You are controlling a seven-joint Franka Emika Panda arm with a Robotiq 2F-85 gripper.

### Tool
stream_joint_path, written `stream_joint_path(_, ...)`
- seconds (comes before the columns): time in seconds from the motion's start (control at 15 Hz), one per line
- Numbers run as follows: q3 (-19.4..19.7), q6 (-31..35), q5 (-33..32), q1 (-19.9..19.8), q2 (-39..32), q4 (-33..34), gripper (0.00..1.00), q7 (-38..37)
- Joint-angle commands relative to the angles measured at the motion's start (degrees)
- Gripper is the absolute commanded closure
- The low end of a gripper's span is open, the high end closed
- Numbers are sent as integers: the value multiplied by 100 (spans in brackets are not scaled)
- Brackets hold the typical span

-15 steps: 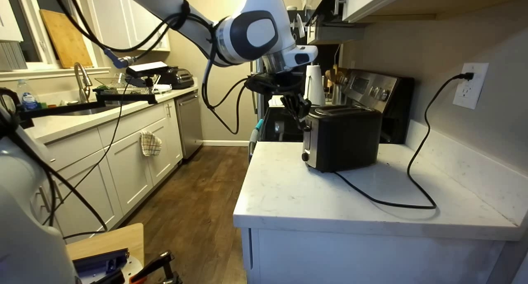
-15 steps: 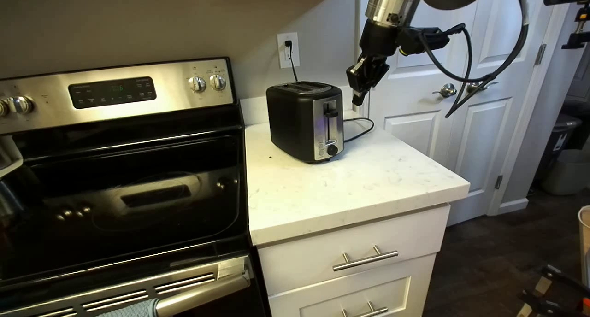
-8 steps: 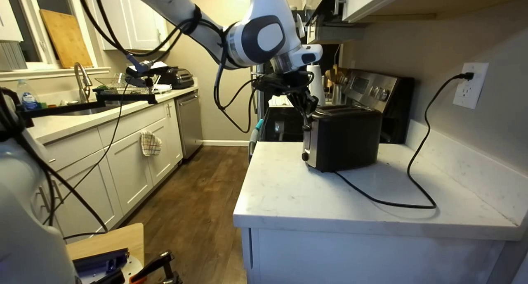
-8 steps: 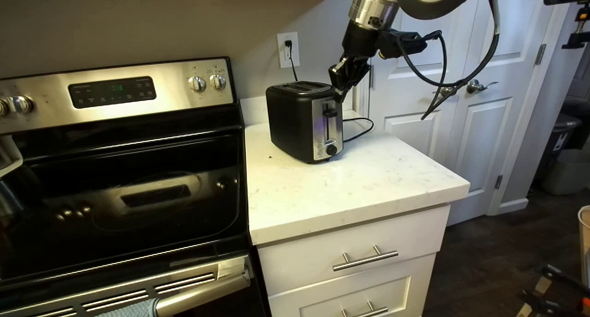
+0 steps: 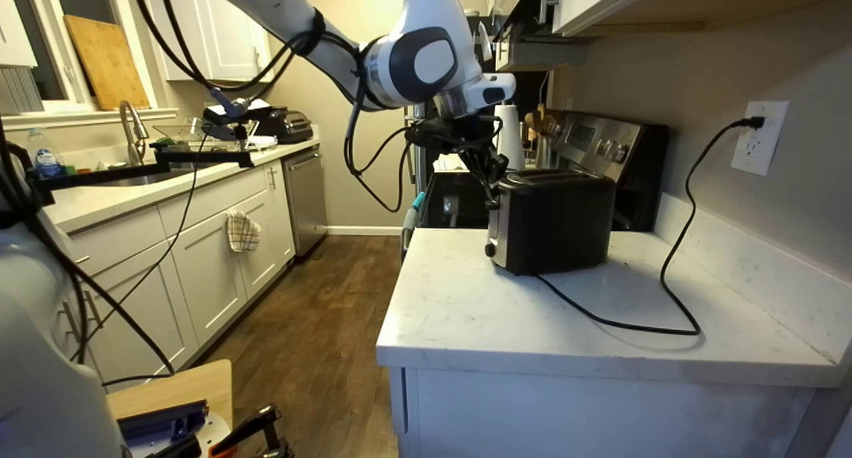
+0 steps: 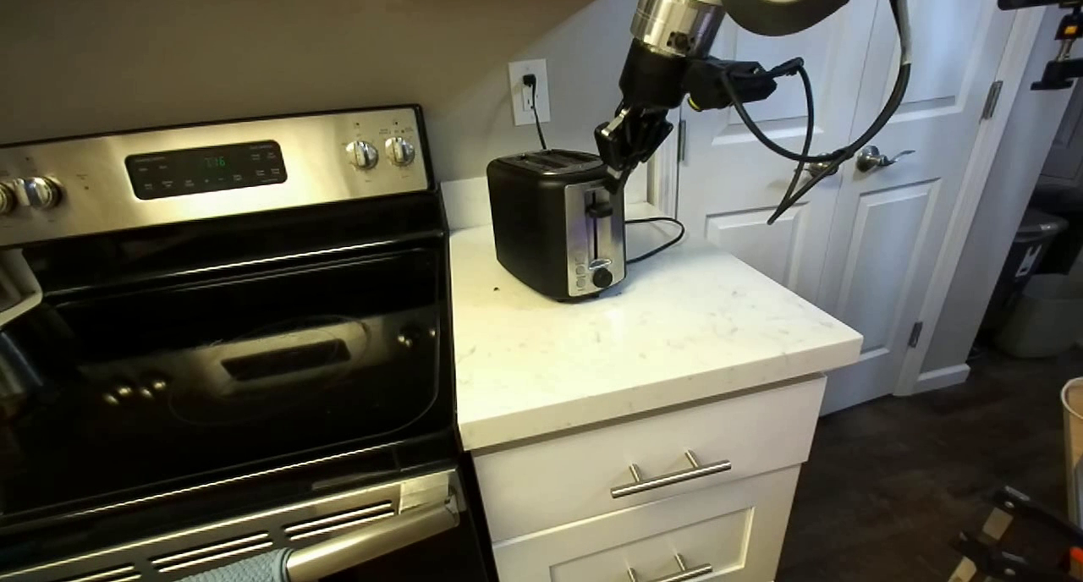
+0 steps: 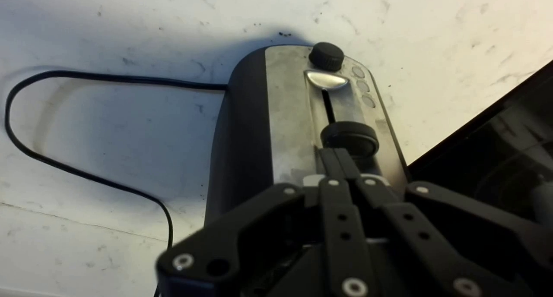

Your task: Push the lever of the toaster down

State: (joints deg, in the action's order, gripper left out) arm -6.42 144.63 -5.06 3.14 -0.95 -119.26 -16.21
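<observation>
The black toaster (image 6: pixel 533 218) stands upright on the white counter; it also shows in an exterior view (image 5: pixel 566 225) and in the wrist view (image 7: pixel 289 115). Its black lever (image 7: pixel 351 135) sits near the upper end of the slot in the silver end face, also seen in an exterior view (image 6: pixel 599 209). My gripper (image 7: pixel 337 152) is shut and empty, its two fingertips pressed together. They are right at the lever's upper edge, at the top of the end face (image 6: pixel 618 183). I cannot tell whether they touch the lever.
A round knob (image 7: pixel 327 56) sits low on the end face. The black cord (image 5: pixel 639 327) loops across the counter to the wall outlet (image 5: pixel 760 138). The stove (image 6: pixel 254 311) adjoins the counter (image 6: pixel 626 345). A cabinet (image 5: pixel 665 5) hangs above.
The shut gripper has moved toward the toaster from beside it, up to the top of its end face by the lever. In the last half second the toaster has shifted and turned slightly.
</observation>
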Motion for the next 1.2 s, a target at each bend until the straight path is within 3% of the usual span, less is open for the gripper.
stream_joint_path(0.0, 22, -250, 257, 123, -41, 132, 100, 228)
stream_joint_path(1.13, 102, 81, -82, 236, -393, 186, 100, 47)
